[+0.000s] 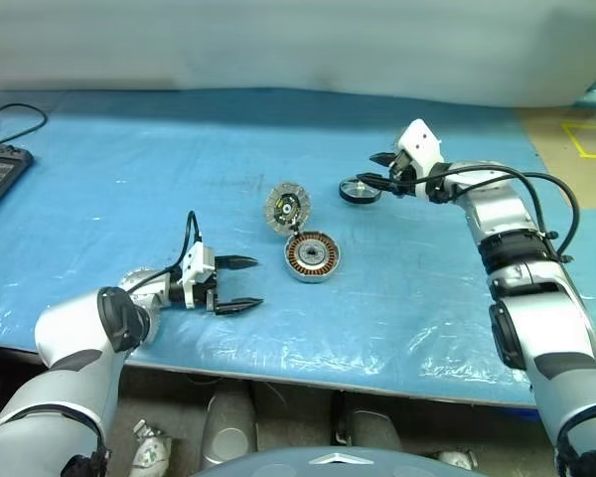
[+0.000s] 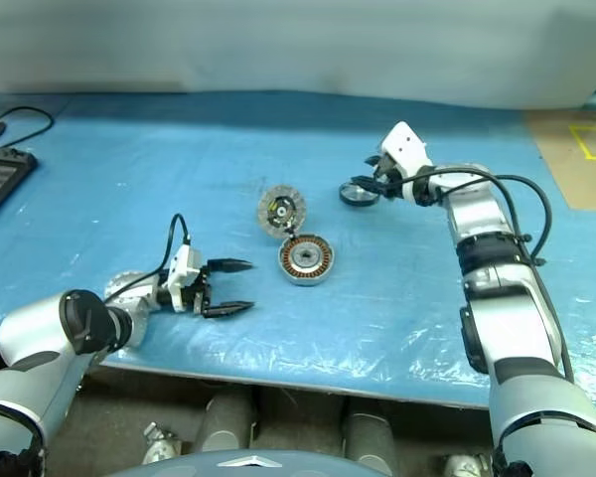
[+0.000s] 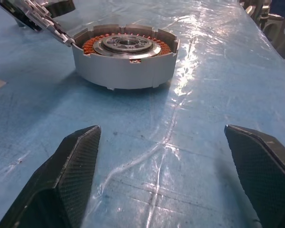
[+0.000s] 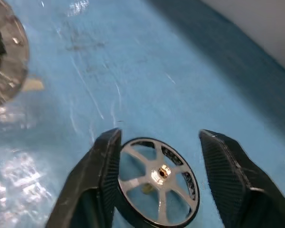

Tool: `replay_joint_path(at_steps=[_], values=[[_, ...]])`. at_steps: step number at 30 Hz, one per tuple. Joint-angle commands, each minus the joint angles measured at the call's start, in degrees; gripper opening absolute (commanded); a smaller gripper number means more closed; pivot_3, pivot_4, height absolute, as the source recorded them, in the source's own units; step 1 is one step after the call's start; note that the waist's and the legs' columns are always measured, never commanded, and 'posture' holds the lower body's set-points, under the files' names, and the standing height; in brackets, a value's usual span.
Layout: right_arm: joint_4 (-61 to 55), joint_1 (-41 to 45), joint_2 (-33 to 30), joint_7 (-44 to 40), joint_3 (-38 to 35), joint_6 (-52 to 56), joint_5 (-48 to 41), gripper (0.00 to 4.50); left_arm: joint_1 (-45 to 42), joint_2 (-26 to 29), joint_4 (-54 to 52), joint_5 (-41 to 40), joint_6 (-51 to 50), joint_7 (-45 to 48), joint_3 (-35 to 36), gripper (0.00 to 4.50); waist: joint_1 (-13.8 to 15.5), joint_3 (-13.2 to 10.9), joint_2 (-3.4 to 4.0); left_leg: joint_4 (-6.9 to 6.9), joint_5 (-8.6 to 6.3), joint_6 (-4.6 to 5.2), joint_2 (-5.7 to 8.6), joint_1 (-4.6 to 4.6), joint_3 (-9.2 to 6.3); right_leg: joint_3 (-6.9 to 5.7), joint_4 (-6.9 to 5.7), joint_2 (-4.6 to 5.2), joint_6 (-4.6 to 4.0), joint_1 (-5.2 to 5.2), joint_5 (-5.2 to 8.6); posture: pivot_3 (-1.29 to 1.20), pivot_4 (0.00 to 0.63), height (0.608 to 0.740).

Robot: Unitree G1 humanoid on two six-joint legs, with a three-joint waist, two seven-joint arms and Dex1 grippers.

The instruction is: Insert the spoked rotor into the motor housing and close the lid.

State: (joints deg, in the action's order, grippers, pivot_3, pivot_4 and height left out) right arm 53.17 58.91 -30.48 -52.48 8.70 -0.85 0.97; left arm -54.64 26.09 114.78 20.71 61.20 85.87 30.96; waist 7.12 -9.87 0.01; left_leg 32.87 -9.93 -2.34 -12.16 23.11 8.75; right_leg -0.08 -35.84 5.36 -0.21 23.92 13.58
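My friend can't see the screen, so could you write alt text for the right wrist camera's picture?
A small black-rimmed wheel with silver spokes lies on a blue plastic-covered table, between the two open black fingers of the robot's right claw, which do not yet grip it. A shiny round metal part sits at the picture's edge.

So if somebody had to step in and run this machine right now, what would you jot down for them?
Left gripper: open, holding nothing, low over the blue table cover, pointing at the round silver-grey motor housing with copper-brown windings.
Right gripper: fingers apart on either side of the black-rimmed, silver-spoked rotor, not shut on it; whether they touch it is unclear.
The rotor sits on the cover, off to the housing's far right. The ribbed silver-grey lid stands open, tilted up at the housing's far edge.
Done: nothing inserted yet; the housing has no rotor.
Left: grasp the rotor, seat it in the housing, close the lid.
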Motion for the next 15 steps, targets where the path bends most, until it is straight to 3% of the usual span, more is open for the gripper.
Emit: replay_joint_path(at_steps=[1, 7, 15], values=[[10.01, 4.98, 1.08, 2.20, 0.36, -4.82, 3.10, 3.06, 1.61, -1.14, -1.50, -1.38, -0.89, 0.08, -0.51, 4.40, -0.01, 0.01, 0.05, 0.04, 0.00, 0.01, 0.00, 0.02, 0.01, 0.01, 0.00, 0.01, 0.00, 0.01, 0.00, 0.00, 0.150, 0.740], [18.40, 8.60, 3.59, 4.89, -0.37, -6.42, 5.12, 3.06, 2.39, -1.16, -1.10, -2.33, -0.04, -0.36, -1.25, 4.40, -0.13, 0.00, 0.13, 0.19, 0.01, 0.23, -0.04, 0.02, 0.01, 0.02, -0.18, 0.02, -0.02, 0.02, 0.00, 0.00, 0.150, 0.740], [21.17, 8.43, 5.29, 8.77, -1.09, -6.25, 6.60, 3.06, 1.00, -0.13, 3.63, -1.46, 2.82, -2.35, -2.57, 4.40, -0.24, 0.00, 0.14, 0.22, 0.05, 0.32, -0.07, 0.02, 0.05, 0.04, -0.26, 0.00, -0.05, 0.08, 0.02, 0.00, 0.150, 0.740]])
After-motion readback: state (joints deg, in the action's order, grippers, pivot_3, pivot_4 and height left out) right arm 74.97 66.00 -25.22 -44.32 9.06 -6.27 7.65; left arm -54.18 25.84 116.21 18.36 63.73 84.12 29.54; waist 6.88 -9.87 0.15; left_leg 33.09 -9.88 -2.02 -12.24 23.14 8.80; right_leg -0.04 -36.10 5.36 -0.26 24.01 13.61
